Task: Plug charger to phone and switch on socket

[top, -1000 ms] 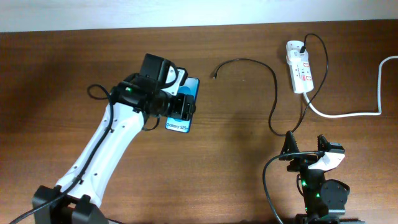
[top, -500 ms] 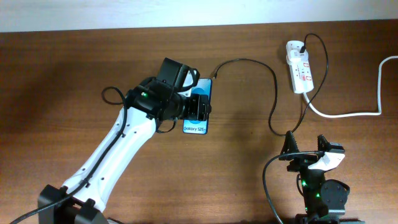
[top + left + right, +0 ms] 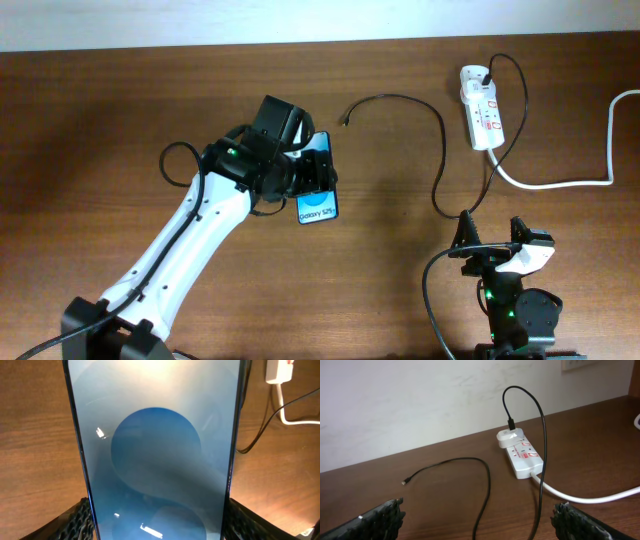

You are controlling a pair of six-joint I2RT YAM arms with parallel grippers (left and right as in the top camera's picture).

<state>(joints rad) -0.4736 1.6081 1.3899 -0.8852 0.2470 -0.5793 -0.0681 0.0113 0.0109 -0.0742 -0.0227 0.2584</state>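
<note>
Fingers, left: the left gripper [image 3: 311, 178] is clamped across the phone [image 3: 319, 207]. Its ribbed black left pads [image 3: 75, 520] press one on each long edge, and the screen fills the wrist view between them.
Fingers, right: the right gripper [image 3: 492, 238] is spread wide, with nothing between the right pads [image 3: 382, 519].
Changed, left: a second ago the phone lay further left. Half a second ago its top was almost at the connector tip [image 3: 344, 124]. Now it has drawn back a little and its lower end has swung right, so it sits askew.
Changed, right: the right gripper, charger and socket lie as before.
Phone: a slim flat slab with a dark edge and a glossy blue screen bearing a round pattern. "Galaxy S25" shows on the part that sticks out past the left fingers.
Charger [image 3: 441, 150]: a thin black cable. Its tip lies free on the table, near the phone's top but apart from it. The cable curls between the two grippers and runs ahead of the right fingers to a white adapter [image 3: 507, 437] on the socket's far end.
Socket [image 3: 485, 120]: an elongated white plastic strip with red marks, ahead of the right fingers and well apart. A thick white cord [image 3: 560, 183] leaves its near end towards the right.
Table [image 3: 100, 120]: brown, with visible wood grain.
Count: two grippers, one phone, one charger, one socket, one white cord.
</note>
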